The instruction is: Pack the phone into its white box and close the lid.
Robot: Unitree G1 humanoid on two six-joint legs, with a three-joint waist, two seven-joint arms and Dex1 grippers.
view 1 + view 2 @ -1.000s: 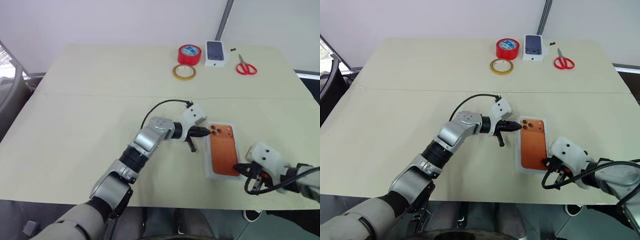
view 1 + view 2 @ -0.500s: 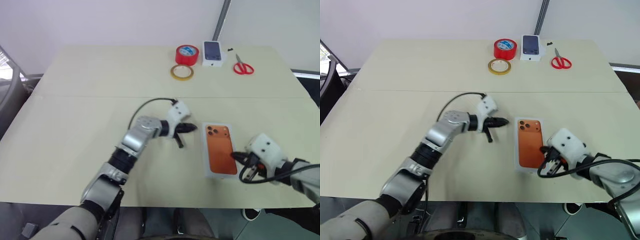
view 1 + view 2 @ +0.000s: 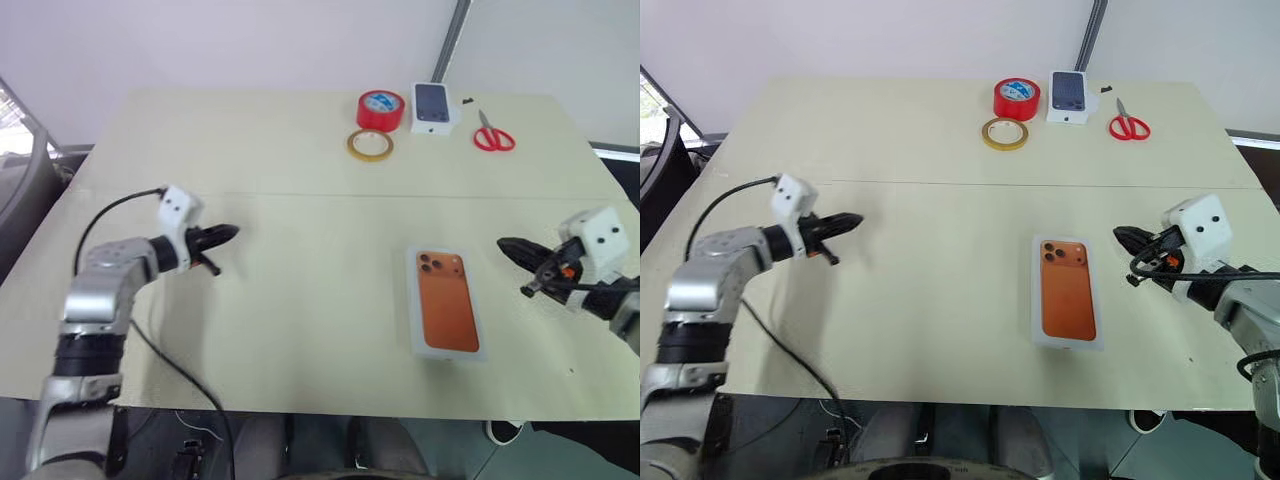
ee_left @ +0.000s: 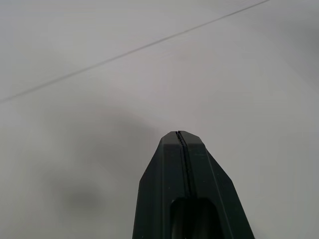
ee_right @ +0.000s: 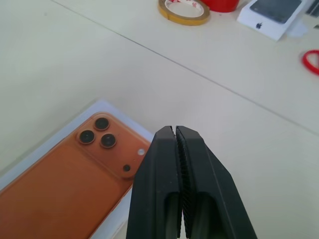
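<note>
The lid (image 3: 446, 314) lies flat on the desk (image 3: 300, 240), picture side up, and reads as seated on the box, which it hides along with the phone; judged from that, the packing looks done and nothing obvious is left but perhaps a press to settle the lid.

Taking the lid as the landmark: the right hand (image 3: 1124, 237) hovers just off its right side, level with its far end, fingers pressed together and holding nothing, tips aimed back toward the lid. The left hand (image 3: 226, 233) is well off to the lid's left, beyond a wide stretch of bare desk, also pinched tight and empty, pointing roughly toward the lid. So the right arm is clearly the nearer one for any further touch.

The lid's long axis runs away from the robot, leaning a little so its near end sits slightly further right than its far end. The printed camera block is at the far end, so the picture points away from the robot.

Far beyond the lid, at the desk's back edge, sit a red tape roll (image 3: 380, 108), a yellow tape ring (image 3: 369, 145), a small box (image 3: 435, 106) and red scissors (image 3: 491, 133), all well apart from it.
</note>
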